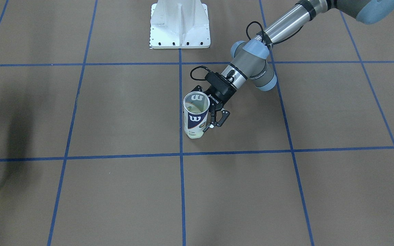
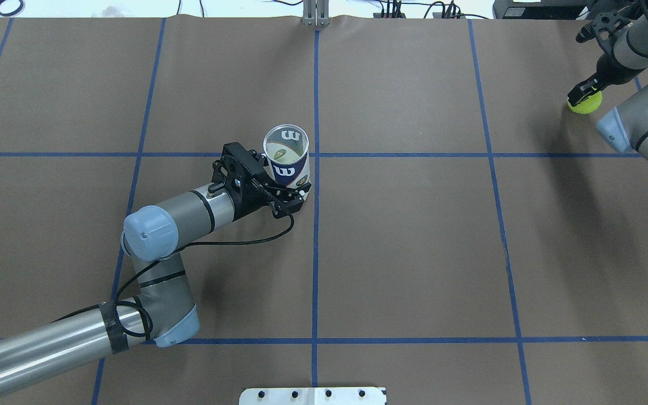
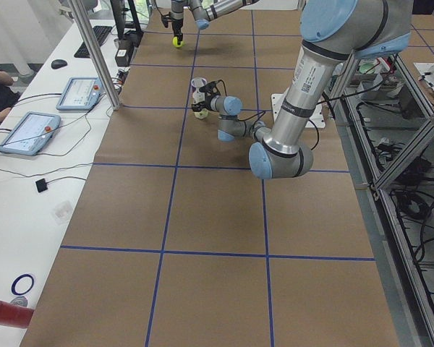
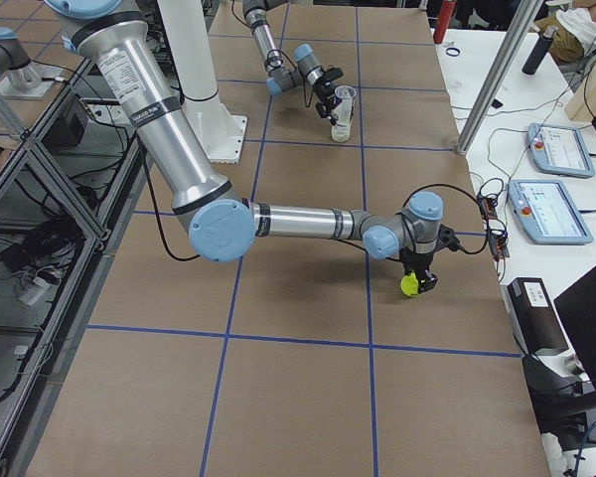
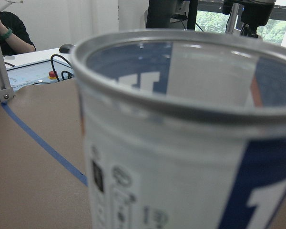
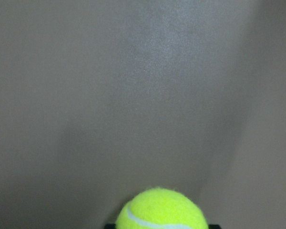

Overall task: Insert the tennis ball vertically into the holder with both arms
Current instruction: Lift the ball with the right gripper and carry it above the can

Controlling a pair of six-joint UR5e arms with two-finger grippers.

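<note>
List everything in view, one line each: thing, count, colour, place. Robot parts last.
holder: one, clear with navy-and-white label, upright near table centre.
tennis ball: one, yellow-green, far right part of the table.
white base plate: one, white, at the robot's side.
table: one, brown with blue grid lines.
left gripper: black, around the holder's side.
right gripper: black, shut on the tennis ball.

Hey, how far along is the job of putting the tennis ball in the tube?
Done: the clear plastic tube with the navy-and-white label stands upright, open end up, the left gripper around it. In hand: the right gripper holds the yellow-green tennis ball far off. Left: carrying it over and dropping it in.
</note>
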